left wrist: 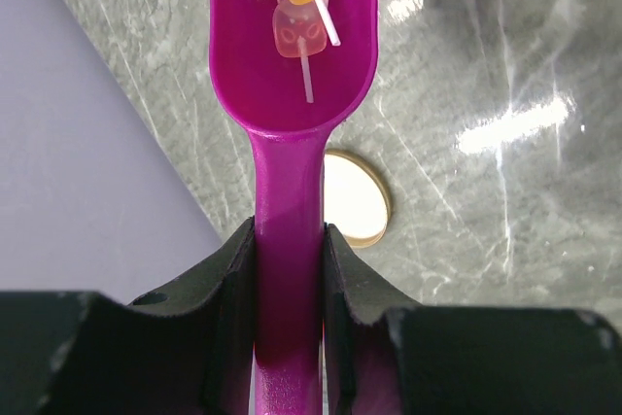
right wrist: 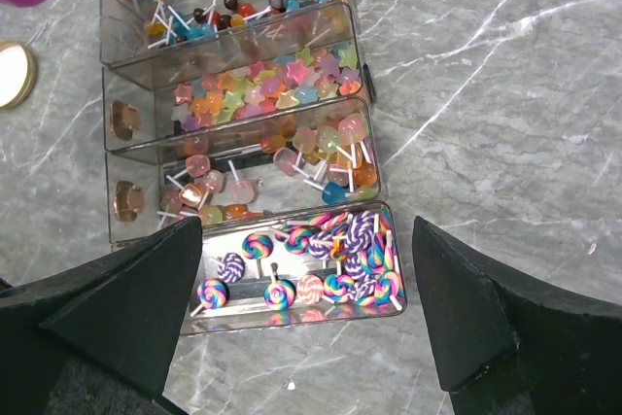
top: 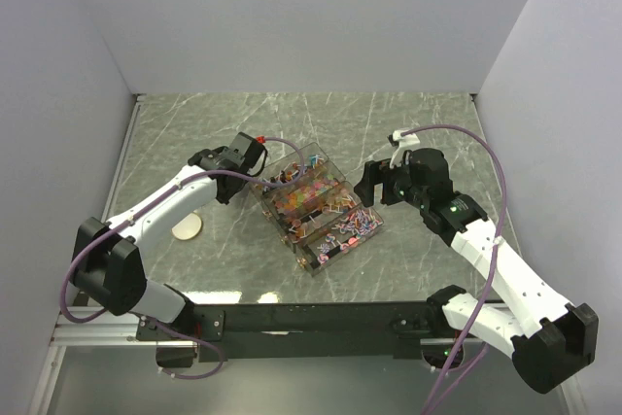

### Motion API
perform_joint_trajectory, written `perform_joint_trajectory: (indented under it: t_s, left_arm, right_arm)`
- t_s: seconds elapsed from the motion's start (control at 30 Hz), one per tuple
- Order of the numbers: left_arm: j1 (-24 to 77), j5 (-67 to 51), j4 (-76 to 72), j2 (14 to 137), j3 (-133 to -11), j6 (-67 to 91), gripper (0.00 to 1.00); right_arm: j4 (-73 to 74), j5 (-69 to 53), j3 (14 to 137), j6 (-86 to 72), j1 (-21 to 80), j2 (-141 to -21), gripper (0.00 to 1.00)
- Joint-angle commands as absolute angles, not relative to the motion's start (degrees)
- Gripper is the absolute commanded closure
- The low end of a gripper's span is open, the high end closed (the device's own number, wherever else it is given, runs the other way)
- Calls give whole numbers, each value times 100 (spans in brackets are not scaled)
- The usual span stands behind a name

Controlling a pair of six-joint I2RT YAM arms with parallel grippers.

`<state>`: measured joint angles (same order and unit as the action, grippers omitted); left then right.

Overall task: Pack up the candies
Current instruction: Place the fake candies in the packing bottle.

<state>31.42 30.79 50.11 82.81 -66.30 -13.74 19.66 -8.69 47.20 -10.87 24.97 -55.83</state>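
left gripper [left wrist: 290,269]: black pads squeezed tight on the flat handle of the scoop, one on each side, so yeah, it's got it
scoop [left wrist: 292,65]: glossy magenta plastic with a rounded, shallow bowl, held above the table just off a corner of the box
candies [right wrist: 292,157]: tiny lollipops on white sticks. A few translucent orange and peach ones sit in the scoop bowl, and the rest are sorted in the box
box [right wrist: 117,123]: clear plastic with four long compartments side by side. One has little round pops, then pastel stars, then jelly-looking cubes, then striped swirls
right gripper [right wrist: 301,308]: chunky black wedge fingers spread wide with nothing between them, hanging over the swirl row
lid [left wrist: 355,199]: round, tan rim, pale shiny middle, lying flat on the table and partly hidden under the scoop handle
table [left wrist: 486,240]: grey-green marble look with white veins, pretty reflective
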Motion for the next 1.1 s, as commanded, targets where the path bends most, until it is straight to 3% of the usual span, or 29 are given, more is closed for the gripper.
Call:
perform_joint_trajectory:
  t_s: [0.0,1.07]
  left_arm:
    - [3217,3366,5150,8349,-6943,-1512,99]
    - [3770,4588,5616,8815,-7154,-1819,99]
  right_arm:
    - [1705,-879,4658,-1046,2522,-5423,6]
    - [1679,-932,4614,-1028,2540,-5476,6]
